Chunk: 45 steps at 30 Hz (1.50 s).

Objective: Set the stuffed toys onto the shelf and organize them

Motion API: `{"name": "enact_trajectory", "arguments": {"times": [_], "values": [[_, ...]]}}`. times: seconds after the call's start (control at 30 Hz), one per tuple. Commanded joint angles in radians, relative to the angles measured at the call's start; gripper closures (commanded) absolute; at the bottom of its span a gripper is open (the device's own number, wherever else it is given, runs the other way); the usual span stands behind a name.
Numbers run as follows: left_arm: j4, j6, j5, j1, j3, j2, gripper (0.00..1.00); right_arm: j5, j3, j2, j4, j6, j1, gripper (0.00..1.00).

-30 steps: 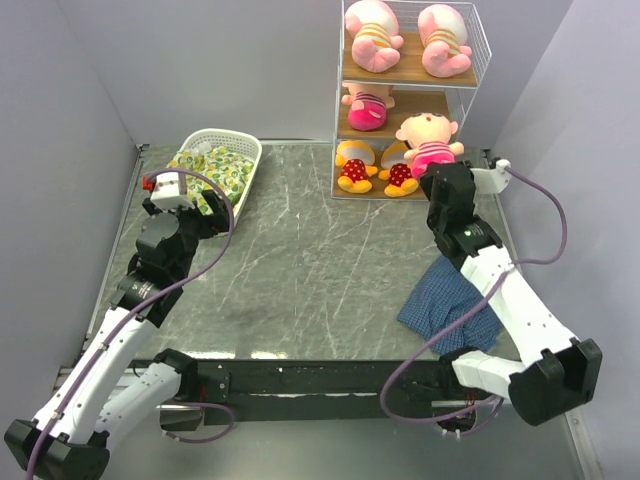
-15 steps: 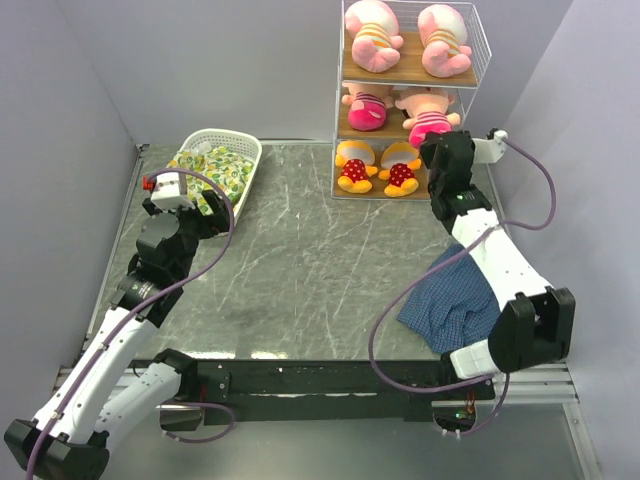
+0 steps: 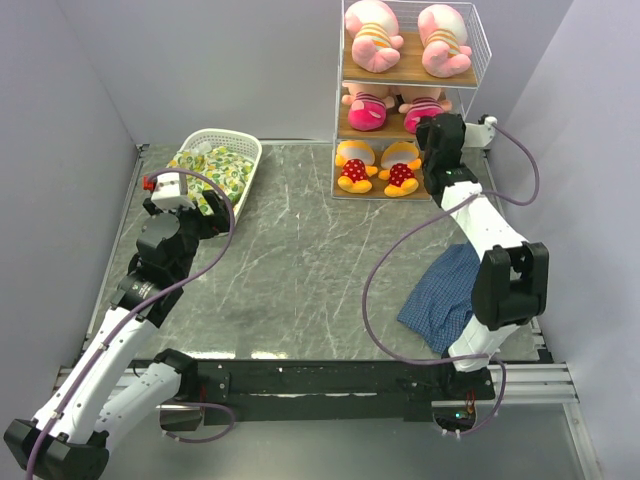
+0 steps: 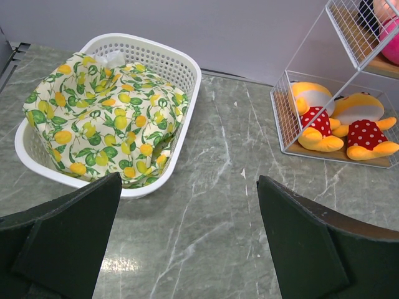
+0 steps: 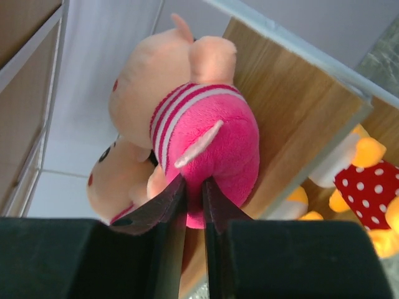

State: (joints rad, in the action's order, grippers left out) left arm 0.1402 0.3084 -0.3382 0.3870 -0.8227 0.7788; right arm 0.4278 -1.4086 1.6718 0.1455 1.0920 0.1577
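Observation:
The shelf (image 3: 339, 100) stands at the table's back right. Two pink striped piglets (image 3: 373, 35) (image 3: 443, 38) lie on its top board. One pink-clad doll (image 3: 367, 108) sits on the middle board, and a second doll (image 3: 425, 106) rests beside it. My right gripper (image 3: 437, 126) reaches into that tier. In the right wrist view its fingers (image 5: 194, 180) pinch a fold of that doll's pink body (image 5: 209, 134), which lies on the wooden board (image 5: 293, 106). Two bears (image 3: 354, 166) (image 3: 400, 170) fill the bottom tier. My left gripper (image 4: 188, 187) hangs wide open over bare table.
A white lattice basket (image 4: 188, 81) holding a green-yellow lemon cloth (image 4: 100, 118) sits at the back left, just ahead of my left gripper (image 3: 195, 195). A blue plaid cloth (image 3: 445, 300) lies crumpled on the right, beside the right arm.
My right arm has stretched forward and carried the doll from in front of the shelf onto the middle board, next to the other doll. The left arm has stayed still.

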Motion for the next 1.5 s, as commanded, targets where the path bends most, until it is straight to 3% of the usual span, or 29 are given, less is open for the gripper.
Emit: {"name": "enact_trajectory", "arguments": {"times": [0.0, 0.23, 0.57, 0.67, 0.97, 1.07, 1.2, 1.37, 1.47], "values": [[-0.024, -0.012, 0.004, 0.004, -0.007, -0.004, 0.04, -0.004, -0.069, 0.016, 0.060, 0.025, -0.020, 0.76], [-0.025, -0.012, 0.004, 0.004, -0.007, -0.003, 0.04, -0.041, -0.058, 0.005, 0.059, -0.004, -0.023, 0.53], [-0.027, -0.018, 0.011, 0.004, -0.007, -0.001, 0.04, -0.159, 0.100, -0.217, -0.026, -0.075, -0.024, 0.27], [-0.034, -0.026, 0.056, 0.004, -0.003, -0.013, 0.04, -0.250, 0.203, -0.332, -0.053, -0.132, -0.024, 0.00], [-0.099, -0.042, 0.419, 0.023, -0.003, -0.007, 0.04, -0.705, 0.399, -0.676, -0.346, -0.470, -0.021, 0.00], [-0.128, -0.025, 0.533, 0.035, 0.005, -0.003, 0.04, -0.710, 0.459, -0.795, -0.420, -0.517, -0.012, 0.00], [-0.134, 0.006, 0.639, 0.052, 0.002, 0.014, 0.04, -0.845, 0.595, -0.934, -0.351, -0.469, 0.000, 0.00], [-0.162, 0.029, 0.801, 0.056, 0.007, 0.016, 0.04, -0.874, 0.619, -1.026, -0.402, -0.509, 0.008, 0.00], [-0.159, 0.015, 0.826, 0.062, 0.008, 0.014, 0.04, -0.841, 0.625, -1.049, -0.426, -0.529, 0.014, 0.00]]}}
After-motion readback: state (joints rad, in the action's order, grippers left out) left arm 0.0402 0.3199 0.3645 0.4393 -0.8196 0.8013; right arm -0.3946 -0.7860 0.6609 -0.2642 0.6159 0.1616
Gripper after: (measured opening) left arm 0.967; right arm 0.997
